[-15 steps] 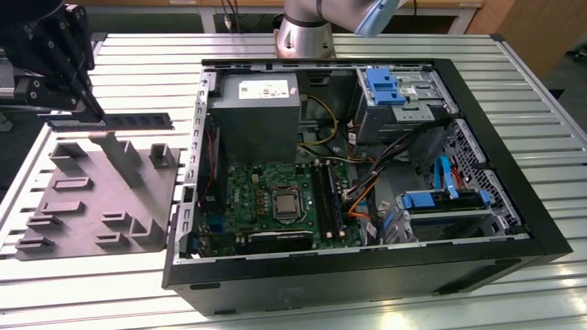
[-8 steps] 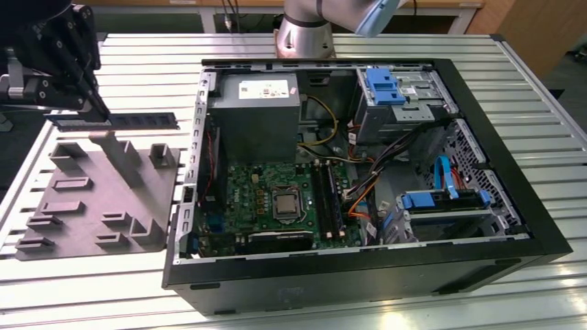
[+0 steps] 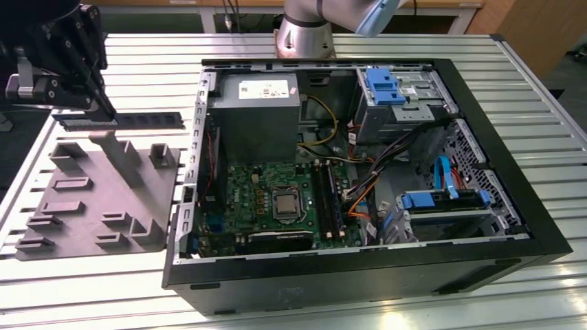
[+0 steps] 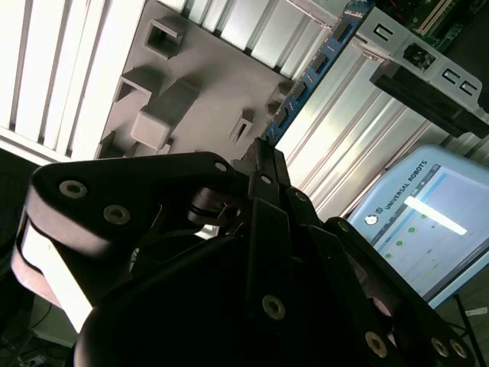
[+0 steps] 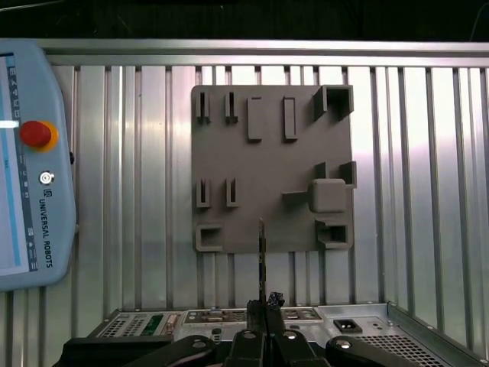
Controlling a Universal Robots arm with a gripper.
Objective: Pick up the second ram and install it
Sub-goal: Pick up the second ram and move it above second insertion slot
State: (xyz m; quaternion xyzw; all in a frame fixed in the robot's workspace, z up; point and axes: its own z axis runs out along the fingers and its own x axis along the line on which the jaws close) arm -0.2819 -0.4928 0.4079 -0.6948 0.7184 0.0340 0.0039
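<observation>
In the exterior view my gripper (image 3: 104,114) hangs at the far left, above the back of the grey holder plate (image 3: 92,199). It is shut on the second ram (image 3: 147,121), a slim dark stick held level and lifted off the plate. The first wrist view shows the ram (image 5: 262,256) edge-on, sticking out from my gripper (image 5: 264,304). In the second wrist view its bluish board (image 4: 317,65) runs away from my gripper (image 4: 263,151). The motherboard's black memory slots (image 3: 328,201) lie inside the open computer case (image 3: 513,172), well to the exterior view's right of the gripper.
The grey holder plate (image 5: 271,164) carries raised blocks and slots. A teach pendant (image 5: 30,168) lies on the ribbed metal table (image 3: 541,89) beside it. The case holds a power supply (image 3: 252,113), cables and blue drive brackets (image 3: 385,86). The arm's base (image 3: 303,31) stands behind the case.
</observation>
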